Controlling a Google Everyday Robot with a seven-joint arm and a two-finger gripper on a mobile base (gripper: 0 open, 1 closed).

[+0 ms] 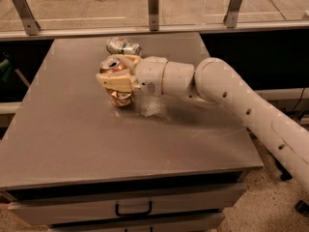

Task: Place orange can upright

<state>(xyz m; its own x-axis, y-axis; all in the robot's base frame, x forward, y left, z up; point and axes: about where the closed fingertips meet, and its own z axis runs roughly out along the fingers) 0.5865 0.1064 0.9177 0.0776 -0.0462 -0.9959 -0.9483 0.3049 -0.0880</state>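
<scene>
The orange can (115, 81) stands nearly upright on the grey table (72, 139), its silver top with pull tab facing up. My gripper (117, 79) is opening around the can, its cream fingers (115, 82) around its middle from the right. The can's copper bottom shows just below the fingers and looks to be at or just above the table. My white arm reaches in from the right edge.
A silver-and-green can (123, 46) lies on its side behind the gripper near the table's far edge. A rail with metal posts (153, 4) runs behind the table. A drawer with a black handle (133, 210) is under the table front.
</scene>
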